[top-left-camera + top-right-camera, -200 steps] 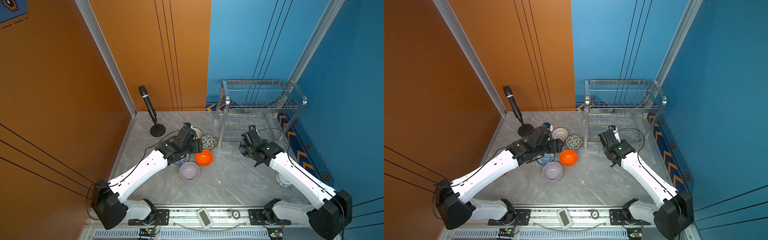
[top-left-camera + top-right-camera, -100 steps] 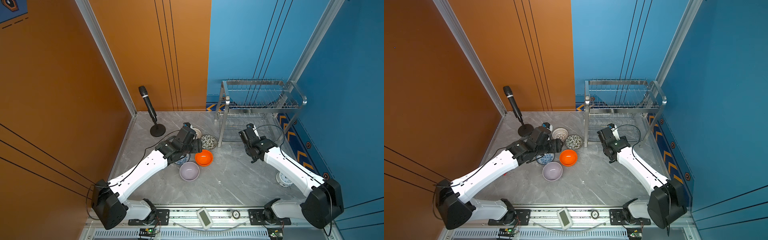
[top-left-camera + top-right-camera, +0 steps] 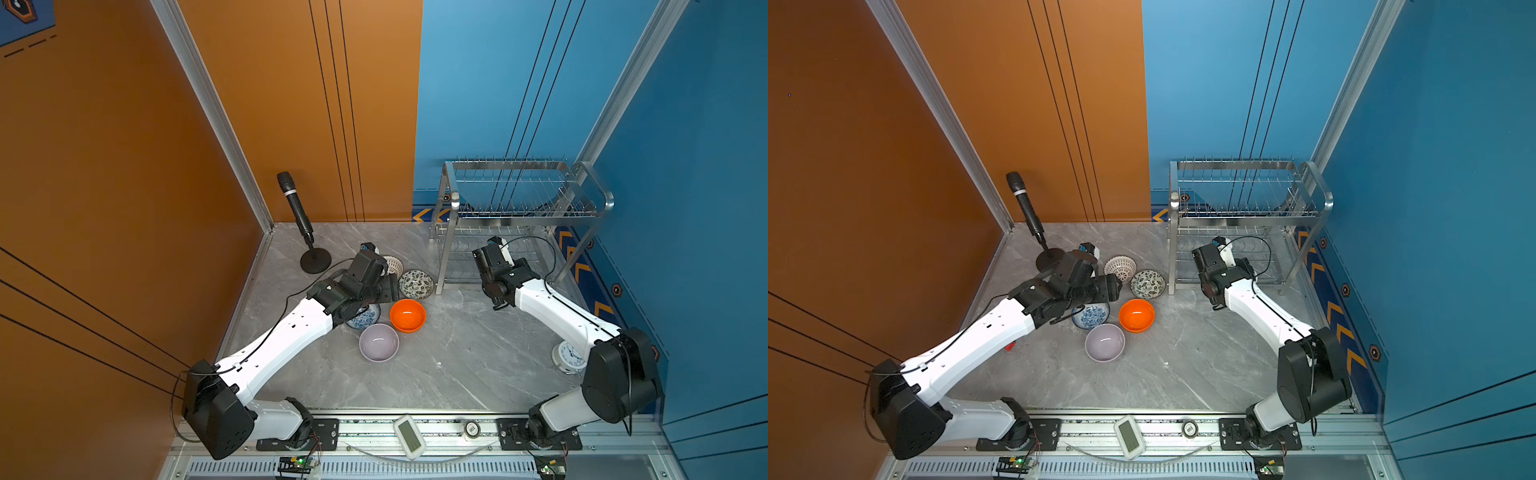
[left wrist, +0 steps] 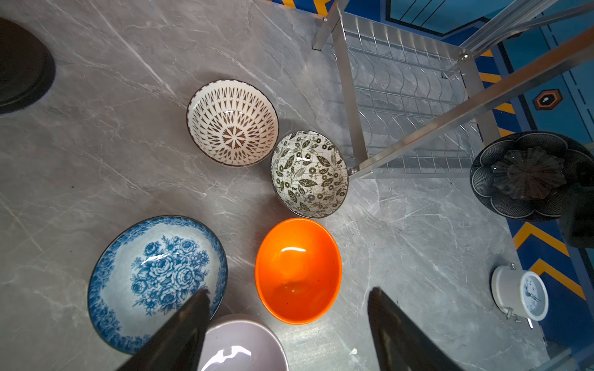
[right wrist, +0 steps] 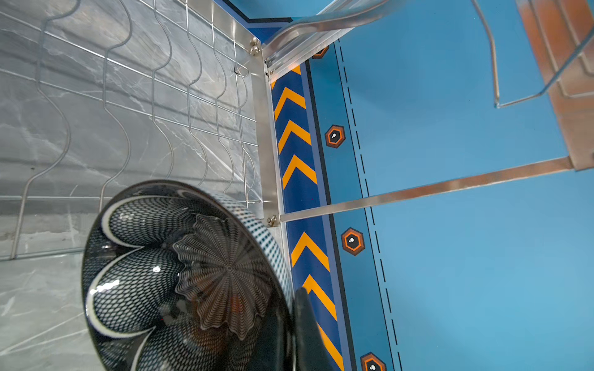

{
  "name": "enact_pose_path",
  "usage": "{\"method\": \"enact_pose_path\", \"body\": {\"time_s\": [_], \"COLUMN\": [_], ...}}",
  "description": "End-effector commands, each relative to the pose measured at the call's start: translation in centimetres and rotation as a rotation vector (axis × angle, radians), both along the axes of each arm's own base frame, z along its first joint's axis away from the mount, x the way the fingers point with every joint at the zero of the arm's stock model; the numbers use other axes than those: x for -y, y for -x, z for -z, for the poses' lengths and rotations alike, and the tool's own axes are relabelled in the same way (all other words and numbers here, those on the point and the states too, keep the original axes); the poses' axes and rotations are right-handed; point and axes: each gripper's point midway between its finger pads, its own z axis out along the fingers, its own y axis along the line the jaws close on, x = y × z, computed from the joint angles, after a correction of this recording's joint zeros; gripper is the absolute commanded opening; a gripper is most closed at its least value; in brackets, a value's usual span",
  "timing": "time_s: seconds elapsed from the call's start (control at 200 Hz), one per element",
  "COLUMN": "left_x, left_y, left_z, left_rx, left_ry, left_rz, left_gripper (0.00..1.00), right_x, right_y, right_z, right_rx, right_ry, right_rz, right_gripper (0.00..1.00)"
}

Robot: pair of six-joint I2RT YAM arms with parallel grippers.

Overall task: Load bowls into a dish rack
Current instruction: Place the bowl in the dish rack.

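- Lately the right arm has swung across the tabletop (image 3: 457, 365) toward the dish rack (image 3: 523, 215), which stands at the far right corner.
- Right gripper (image 5: 286, 327) is clamped on the rim of the dark blue petal bowl (image 5: 180, 273). The bowl hangs tilted at the front edge of the rack's lower tier and is not yet seated.
- Left gripper (image 4: 288, 290) has not moved: jaws wide and empty, above the orange bowl (image 4: 299, 269).
- Likely the first bowl is nearly loaded. Mid-table, the lilac bowl (image 4: 241, 343), floral bowl (image 4: 154, 276), lattice bowl (image 4: 231, 122) and leaf bowl (image 4: 308, 173) still wait.
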Motion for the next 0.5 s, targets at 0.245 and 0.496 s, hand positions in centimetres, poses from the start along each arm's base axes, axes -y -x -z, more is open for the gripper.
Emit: {"method": "enact_pose_path", "body": {"time_s": [0.245, 0.496], "left_x": [-1.1, -1.6], "left_y": [-1.2, -1.4], "left_z": [0.2, 0.5], "left_rx": [-0.014, -0.020], "left_ry": [-0.014, -0.022], "left_rz": [-0.018, -0.027], "left_gripper": [0.78, 0.78], "right_x": [1.0, 1.2], "right_y": [-3.3, -5.2], "right_z": [-3.1, -2.2], "right_rx": [0.111, 0.083], "right_ry": [0.105, 0.164], "right_rz": [0.054, 0.067], "right_gripper": [0.00, 0.00]}}
